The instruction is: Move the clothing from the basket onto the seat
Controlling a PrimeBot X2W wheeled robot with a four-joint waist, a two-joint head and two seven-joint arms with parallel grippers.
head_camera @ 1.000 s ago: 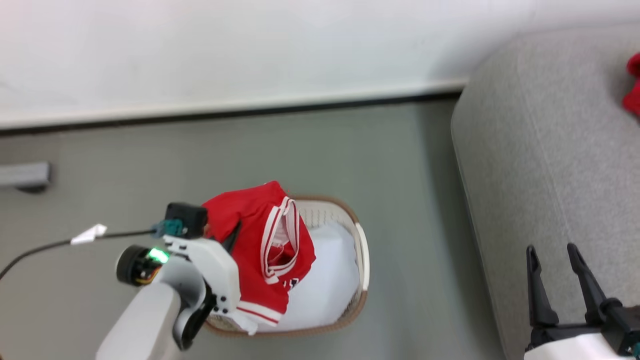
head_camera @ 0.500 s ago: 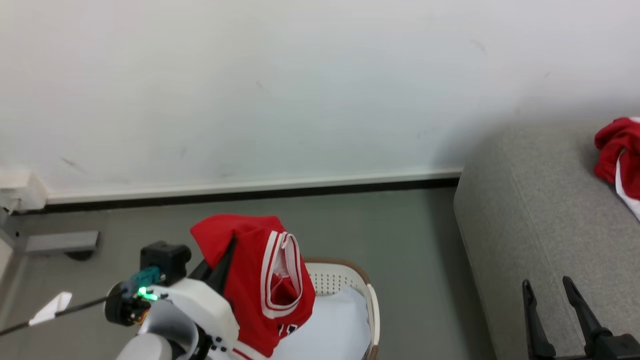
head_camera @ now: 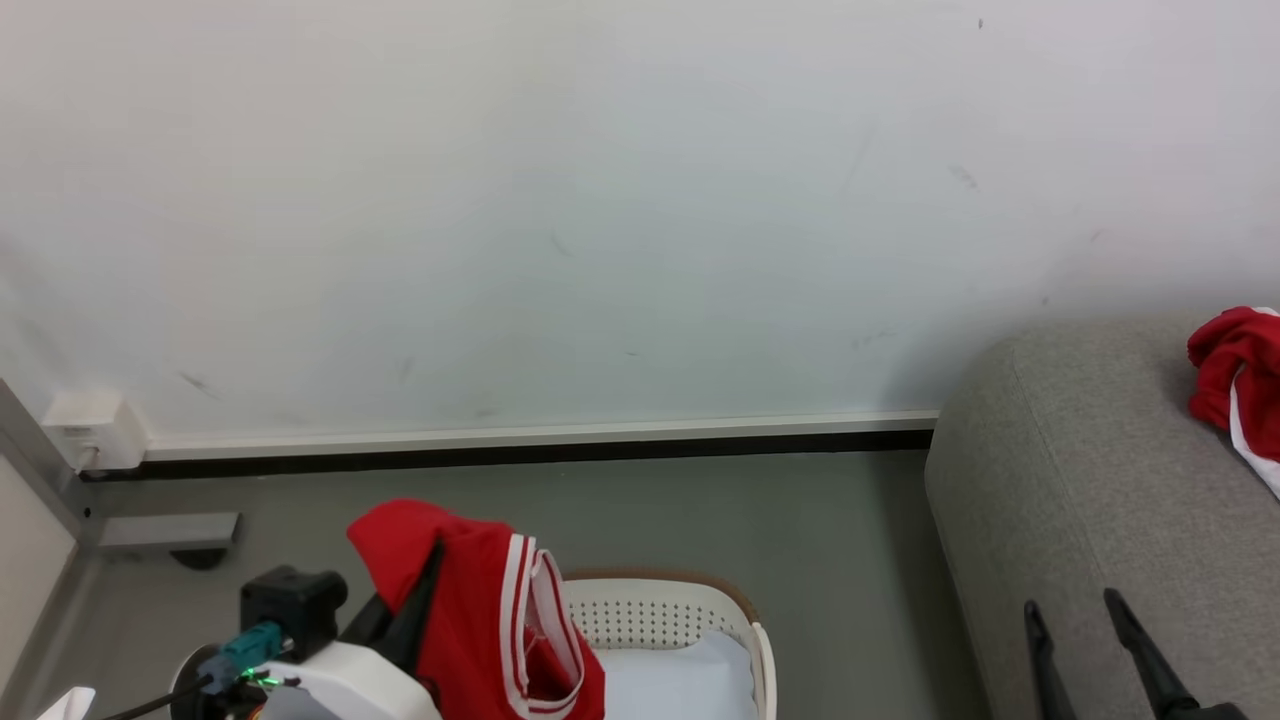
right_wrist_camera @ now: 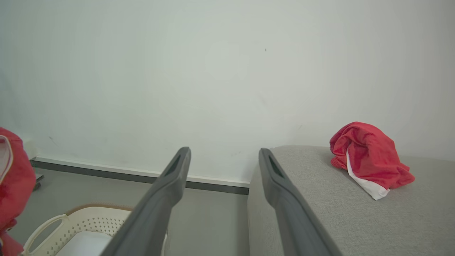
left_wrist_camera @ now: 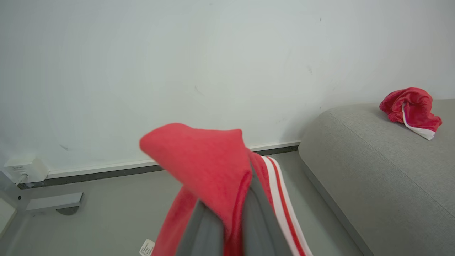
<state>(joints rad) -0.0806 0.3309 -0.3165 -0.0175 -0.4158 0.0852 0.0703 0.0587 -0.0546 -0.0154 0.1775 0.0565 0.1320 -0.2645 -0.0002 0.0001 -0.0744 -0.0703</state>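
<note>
My left gripper [head_camera: 432, 560] is shut on a red garment with white stripes [head_camera: 480, 610], held up at the left end of the basket [head_camera: 660, 612]. In the left wrist view the red cloth [left_wrist_camera: 209, 156] drapes over both fingers and hides their tips. The cream basket with its brown rim holds a plain white sheet [head_camera: 680, 680]. A second red garment [head_camera: 1230, 370] lies crumpled on the grey sofa [head_camera: 1080, 500] at the right. My right gripper [head_camera: 1070, 600] stands open and empty over the sofa's front edge, its fingers [right_wrist_camera: 170, 185] wide apart.
A white wall with a dark baseboard [head_camera: 540, 452] runs behind everything. A grey bracket [head_camera: 165, 530] and a white box [head_camera: 90, 430] sit at the far left. Grey floor [head_camera: 800, 540] lies between the basket and the sofa.
The head camera has tilted up, showing more wall. My left gripper has lifted the red garment higher above the basket's rim. The right gripper stays open.
</note>
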